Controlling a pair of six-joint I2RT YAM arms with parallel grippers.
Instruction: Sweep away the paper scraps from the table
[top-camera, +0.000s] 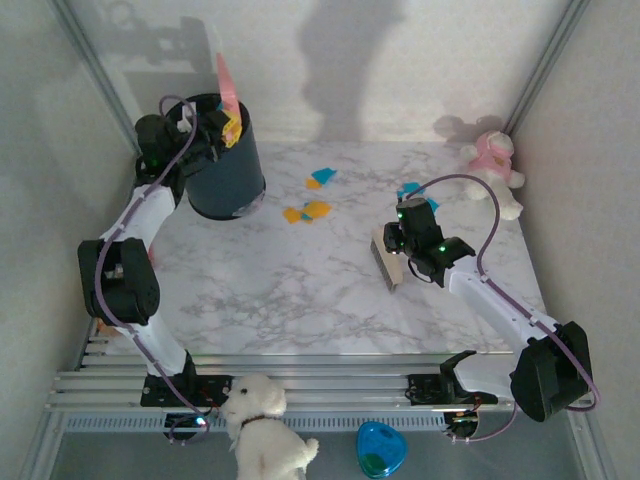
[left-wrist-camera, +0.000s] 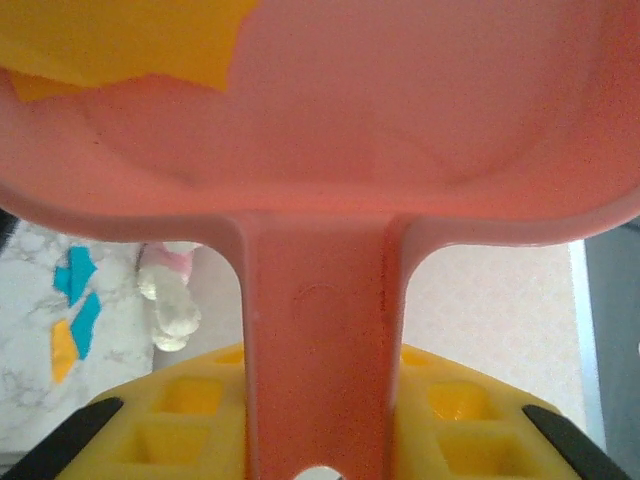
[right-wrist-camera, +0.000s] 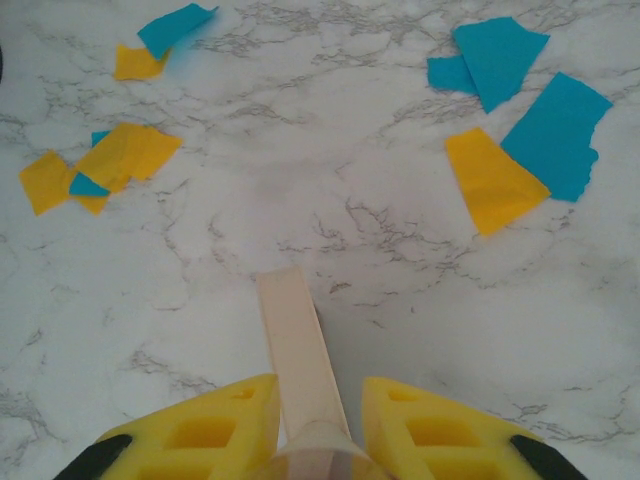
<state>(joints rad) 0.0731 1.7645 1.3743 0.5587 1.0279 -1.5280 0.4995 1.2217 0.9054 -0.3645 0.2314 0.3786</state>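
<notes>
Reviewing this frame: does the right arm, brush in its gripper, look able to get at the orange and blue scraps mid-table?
Probably yes. The right gripper grips the brush, and bare table lies between it and the paper scraps; the bin stands farther left.

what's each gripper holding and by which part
The left gripper grips the pink plastic dustpan by its handle; the right gripper grips the pale cream hand brush by its handle.

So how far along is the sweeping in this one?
Partly done: the left pincer tips the pink plastic dustpan, orange paper bits in it, over the dark round bin. The right pincer holds the pale wooden brush. Orange and teal paper scraps lie unswept on the white marbled table.
</notes>
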